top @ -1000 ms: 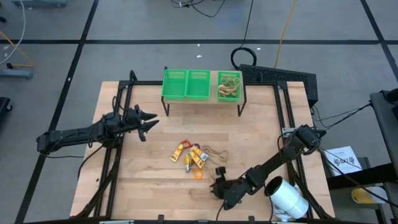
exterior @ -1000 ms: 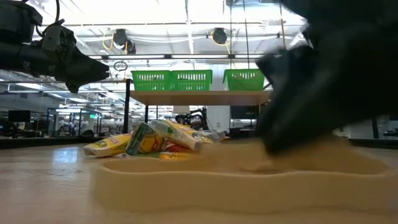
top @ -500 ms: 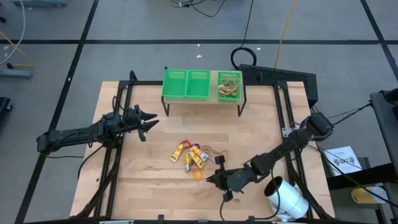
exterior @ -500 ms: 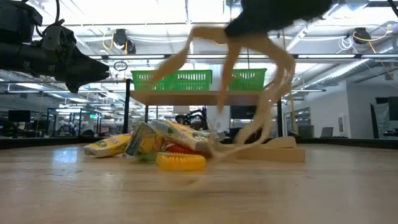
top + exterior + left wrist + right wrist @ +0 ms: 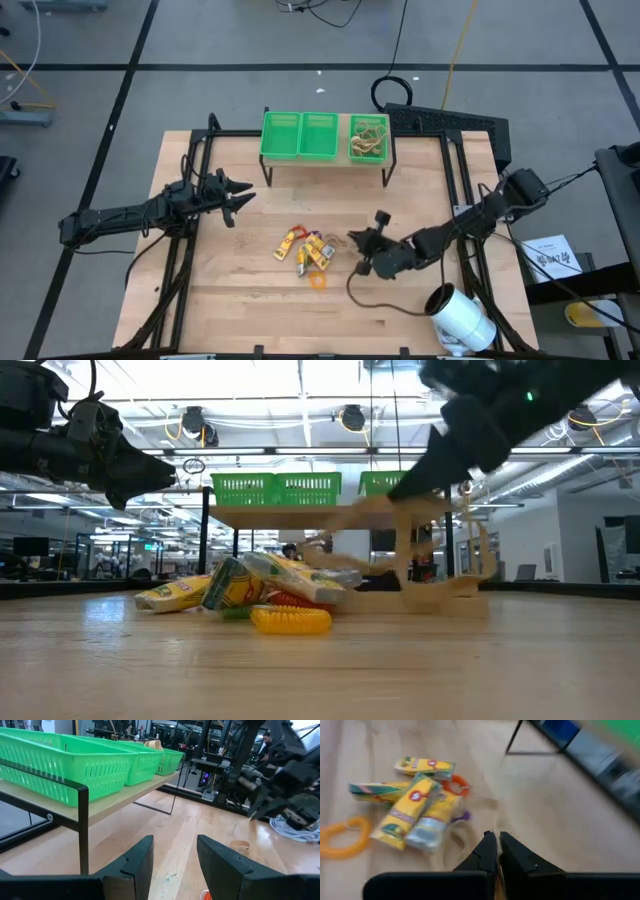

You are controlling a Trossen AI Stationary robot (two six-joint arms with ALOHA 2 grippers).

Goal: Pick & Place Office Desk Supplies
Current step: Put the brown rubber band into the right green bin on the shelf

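Rubber band [image 5: 372,296] dangles from the pinched-shut right gripper [image 5: 366,252], just right of the crayon pile [image 5: 305,250]; its bin [image 5: 368,139] sits straight across the table, far side.

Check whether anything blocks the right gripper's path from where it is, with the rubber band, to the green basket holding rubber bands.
Nothing visible does. The right gripper, shut on the rubber band, is over bare table; the rightmost green basket stands open-topped on its raised shelf. The crayon boxes lie aside.
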